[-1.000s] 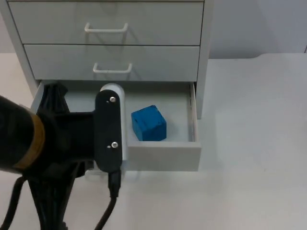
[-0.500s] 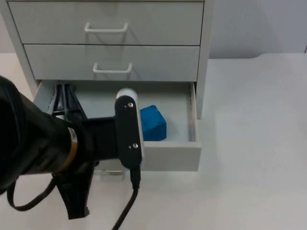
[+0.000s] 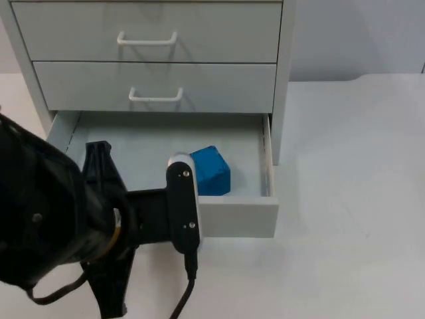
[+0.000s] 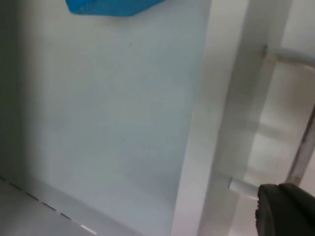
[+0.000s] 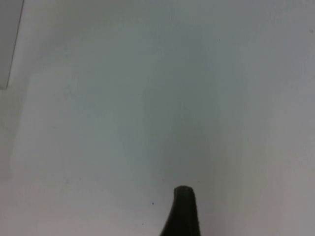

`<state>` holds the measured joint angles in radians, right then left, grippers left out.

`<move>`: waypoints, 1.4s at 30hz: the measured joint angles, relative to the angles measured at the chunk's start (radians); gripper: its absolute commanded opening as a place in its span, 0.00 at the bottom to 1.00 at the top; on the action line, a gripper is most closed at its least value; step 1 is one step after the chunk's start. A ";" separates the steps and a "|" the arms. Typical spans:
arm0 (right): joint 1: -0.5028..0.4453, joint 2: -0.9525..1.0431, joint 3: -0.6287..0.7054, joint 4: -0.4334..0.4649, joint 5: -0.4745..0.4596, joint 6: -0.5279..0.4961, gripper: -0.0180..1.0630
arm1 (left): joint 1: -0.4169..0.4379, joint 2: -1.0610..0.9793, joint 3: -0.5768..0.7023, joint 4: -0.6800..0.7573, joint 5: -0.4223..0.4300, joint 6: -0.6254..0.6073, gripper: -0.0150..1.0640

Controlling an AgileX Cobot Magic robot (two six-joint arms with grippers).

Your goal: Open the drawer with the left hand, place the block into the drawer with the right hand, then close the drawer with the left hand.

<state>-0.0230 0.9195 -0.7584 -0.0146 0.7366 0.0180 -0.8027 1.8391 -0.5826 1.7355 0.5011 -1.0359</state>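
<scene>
Left gripper [image 4: 285, 211] first: one black fingertip pokes in just beside the drawer's handle [image 4: 295, 147], and whether the jaws are spread or closed I cannot tell from here. In the top view the left arm [image 3: 60, 232] bulks over the drawer's front, at about seven o'clock from the block.

Moving outward: the bottom drawer [image 3: 239, 216] stands pulled out of the cabinet [image 3: 282, 80], and the blue block [image 3: 211, 170] sits inside it, on the floor of the drawer toward the front, at roughly four o'clock of the drawer's middle (the left wrist view catches a blue sliver of it too [image 4: 113, 6]). So the placing looks done; closing is what remains, by my reading.

Right gripper [image 5: 182, 211]: a single dark fingertip over bare white table top [image 5: 147, 98], waiting; its jaw state I cannot tell either.

How will the drawer handle? Stiff, light, probably an easy slider. The thin bar handle, or the flat front panel at its middle, seems the place to push; off-centre it may skew.
</scene>
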 measured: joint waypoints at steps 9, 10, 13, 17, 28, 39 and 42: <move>0.000 0.000 0.000 -0.002 -0.002 0.000 0.61 | 0.000 0.030 -0.018 0.004 -0.012 0.000 0.01; 0.000 0.000 0.000 -0.002 -0.002 0.000 0.61 | 0.000 0.036 -0.021 0.004 -0.017 0.000 0.01; 0.000 0.000 0.000 -0.002 -0.002 0.000 0.61 | 0.000 0.049 -0.038 0.004 -0.016 0.000 0.01; 0.000 0.000 0.000 -0.002 -0.006 0.000 0.61 | 0.000 0.079 -0.100 0.003 -0.013 0.036 0.01; 0.000 0.000 0.000 -0.002 -0.017 0.000 0.61 | 0.062 0.159 -0.207 -0.032 -0.107 0.084 0.01; 0.000 0.000 0.000 -0.002 -0.022 0.000 0.61 | 0.093 0.193 -0.336 -0.034 -0.182 0.121 0.01; 0.000 0.000 0.000 -0.002 -0.022 0.000 0.61 | 0.117 0.184 -0.372 -0.005 -0.046 0.123 0.01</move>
<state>-0.0230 0.9195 -0.7584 -0.0169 0.7150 0.0180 -0.6852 2.0236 -0.9548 1.7309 0.4554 -0.9129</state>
